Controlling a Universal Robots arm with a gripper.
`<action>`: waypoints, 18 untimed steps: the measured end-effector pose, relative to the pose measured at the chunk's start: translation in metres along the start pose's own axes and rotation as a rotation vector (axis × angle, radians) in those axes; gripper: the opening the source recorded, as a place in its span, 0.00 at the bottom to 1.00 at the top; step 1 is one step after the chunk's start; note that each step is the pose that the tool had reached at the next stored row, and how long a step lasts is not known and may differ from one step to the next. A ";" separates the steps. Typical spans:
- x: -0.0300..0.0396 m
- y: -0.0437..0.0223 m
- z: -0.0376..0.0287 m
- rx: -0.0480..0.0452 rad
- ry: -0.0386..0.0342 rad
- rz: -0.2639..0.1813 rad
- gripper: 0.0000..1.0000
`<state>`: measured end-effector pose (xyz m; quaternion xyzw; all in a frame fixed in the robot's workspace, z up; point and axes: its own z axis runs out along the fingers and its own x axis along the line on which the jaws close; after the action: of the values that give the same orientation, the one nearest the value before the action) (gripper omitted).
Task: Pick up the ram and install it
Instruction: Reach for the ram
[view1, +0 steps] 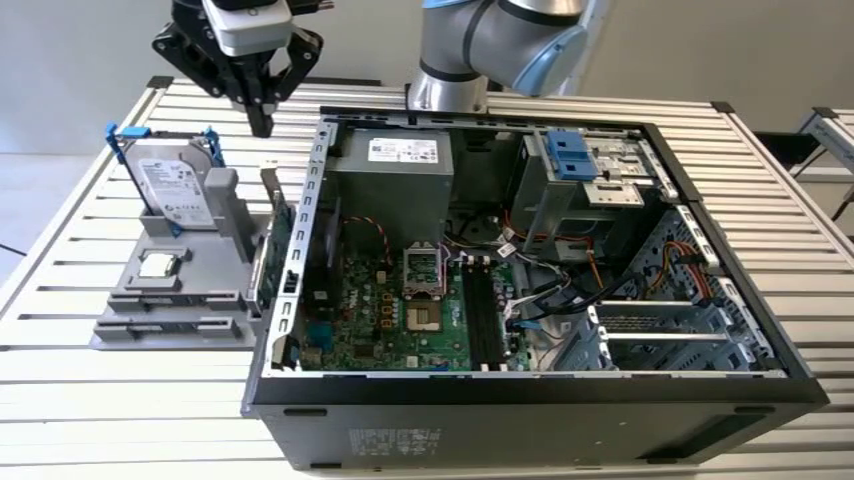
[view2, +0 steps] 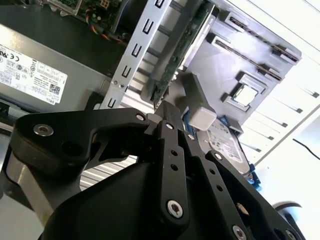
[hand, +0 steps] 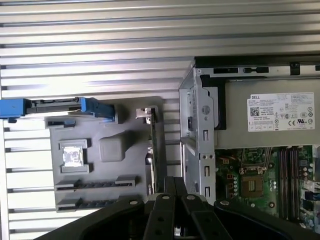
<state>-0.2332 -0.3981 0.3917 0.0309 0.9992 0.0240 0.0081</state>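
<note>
Jaws pressed together, seemingly empty, hang near the grey holder (hand: 125, 170); they should part squarely along the ram's edges.

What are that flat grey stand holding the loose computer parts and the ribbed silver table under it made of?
The flat grey stand looks like matte plastic, possibly printed: uniform dull grey, blocky moulded slots, no glints. The ribbed silver table looks like bare metal, probably aluminium profile: long straight ribs with a pale brushed sheen.
</note>
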 end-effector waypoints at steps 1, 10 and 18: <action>0.0021 -0.0001 0.0000 0.0000 0.0005 0.000 0.00; 0.0196 -0.0010 -0.0003 0.0005 0.0076 -0.001 0.00; 0.0370 -0.0021 -0.0005 0.0008 0.0121 -0.004 0.00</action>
<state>-0.2702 -0.3979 0.3916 0.0287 0.9993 0.0238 0.0021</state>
